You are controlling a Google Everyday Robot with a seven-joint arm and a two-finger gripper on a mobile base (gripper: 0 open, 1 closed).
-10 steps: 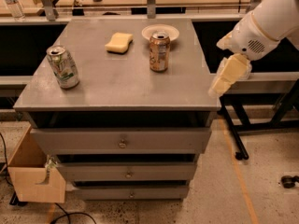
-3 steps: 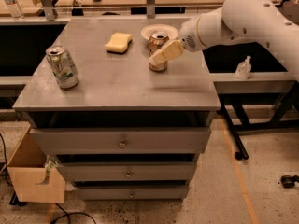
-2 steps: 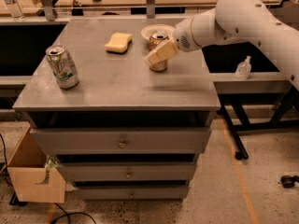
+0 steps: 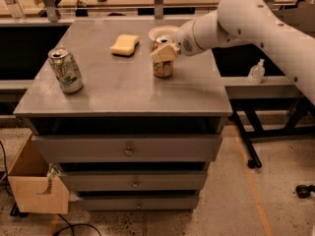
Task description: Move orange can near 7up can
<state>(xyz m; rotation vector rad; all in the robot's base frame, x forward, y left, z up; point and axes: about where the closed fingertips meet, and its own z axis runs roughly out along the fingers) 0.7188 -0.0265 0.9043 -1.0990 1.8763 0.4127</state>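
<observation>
Camera view, sole view of the rig. A grey metal drawer cabinet (image 4: 123,90) stands in the middle of the frame, with three drawer fronts below its flat top.

Task items:
- The orange can (image 4: 163,68) stands upright on the cabinet top, right of centre and towards the rear. It is just in front of a white plate (image 4: 154,32).
- The 7up can (image 4: 65,71) stands upright near the left edge of the top, well apart from the orange can.

Gripper: the white arm (image 4: 246,18) enters from the upper right and reaches left over the cabinet. The gripper (image 4: 165,53) is at the orange can, at the height of the can's upper part. Its pale tip covers the can's upper body and part of the silver rim. The lower half of the can shows below the tip, and the base rests on the cabinet top. The tip appears to be against the can, but contact is not confirmed. Whether the gripper is spread or closed on the can cannot be told from this angle.

Other items:
- A yellow sponge (image 4: 124,44) lies on the top, left of the plate.
- A cardboard box (image 4: 35,187) sits on the floor at the cabinet's lower left.
- A small clear bottle (image 4: 256,72) stands on the lower bench to the right.
</observation>
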